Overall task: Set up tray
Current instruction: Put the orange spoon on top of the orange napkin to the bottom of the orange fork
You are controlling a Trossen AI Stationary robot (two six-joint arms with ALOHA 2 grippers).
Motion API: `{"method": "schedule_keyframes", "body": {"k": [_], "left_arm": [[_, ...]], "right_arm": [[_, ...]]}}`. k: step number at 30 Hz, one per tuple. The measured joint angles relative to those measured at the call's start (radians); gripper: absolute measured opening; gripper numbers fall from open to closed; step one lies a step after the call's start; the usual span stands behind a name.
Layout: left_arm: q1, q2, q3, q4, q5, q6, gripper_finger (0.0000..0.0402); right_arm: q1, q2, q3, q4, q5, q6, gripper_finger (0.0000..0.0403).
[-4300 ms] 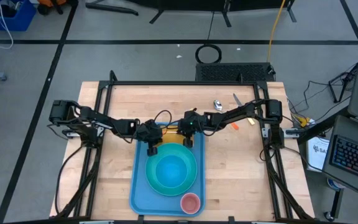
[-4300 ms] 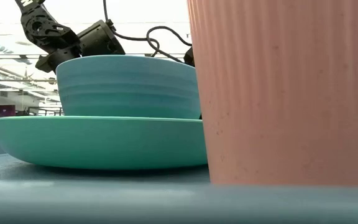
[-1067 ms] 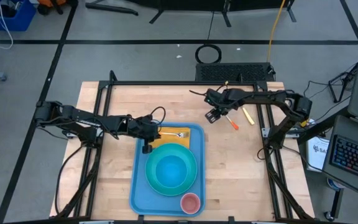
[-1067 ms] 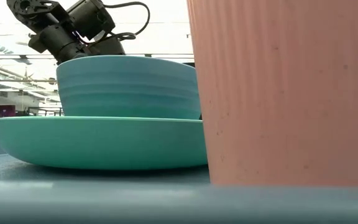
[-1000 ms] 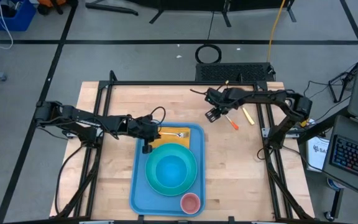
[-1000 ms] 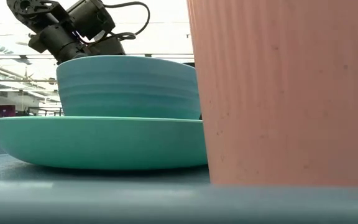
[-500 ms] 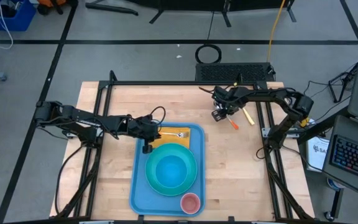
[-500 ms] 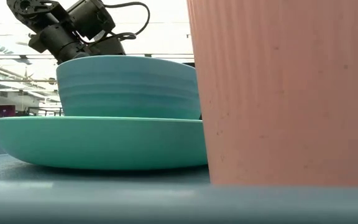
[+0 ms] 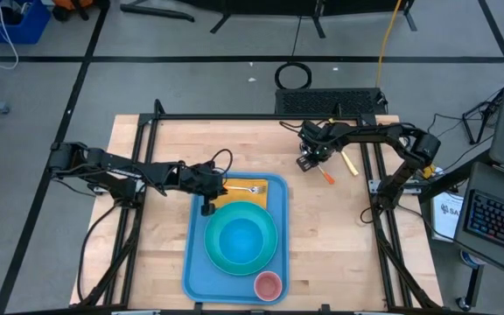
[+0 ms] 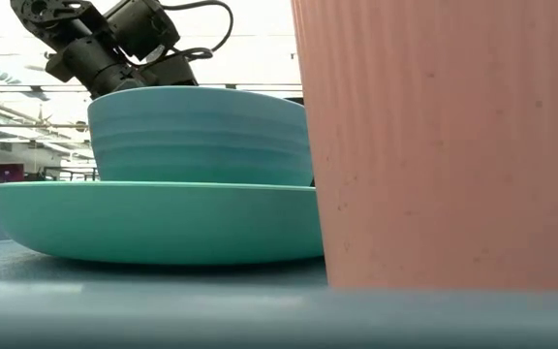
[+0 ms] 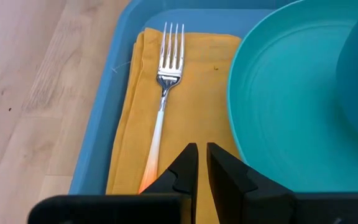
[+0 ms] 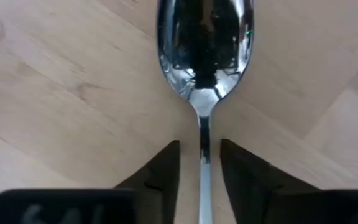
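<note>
At the left of the high view my left end effector (image 9: 206, 194) hangs over the upper left corner of the tray (image 9: 195, 271), its fingers clenched with only a thin slit between them and nothing in them. Below it, in my left wrist view, the fork (image 11: 165, 74) lies along the orange-yellow napkin (image 11: 194, 87), beside the turquoise plate (image 11: 278, 118). So I judge the fork step as done.

The tray sits at the lower centre of the high view, on the wooden surface (image 9: 339, 236). It carries the plate with the bowl (image 9: 240, 236) on it, and the pink cup (image 9: 268, 284) at its lower right corner.

At the upper right of the high view my right end effector (image 9: 309, 159) is low over the surface. Its two fingers (image 12: 244, 171) stand on either side of the spoon (image 12: 204, 43) handle, with a small gap on each side, so the spoon is not yet gripped.

The step in hand, I think, is taking the spoon. The next move calls for pinching the thin handle firmly, lifting it level, and carrying it to the tray.
</note>
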Motion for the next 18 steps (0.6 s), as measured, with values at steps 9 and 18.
{"method": "schedule_keyframes", "body": {"k": [9,18], "left_arm": [[0.000,0.000,0.000,0.001,0.001,-0.006,0.0037],[0.000,0.000,0.000,0.002,0.001,-0.028,0.0037]], "right_arm": [[0.001,-0.006,-0.003,0.026,-0.008,-0.018,0.0011],[0.049,-0.067,-0.005,0.177,0.009,-0.044,0.0003]]}}
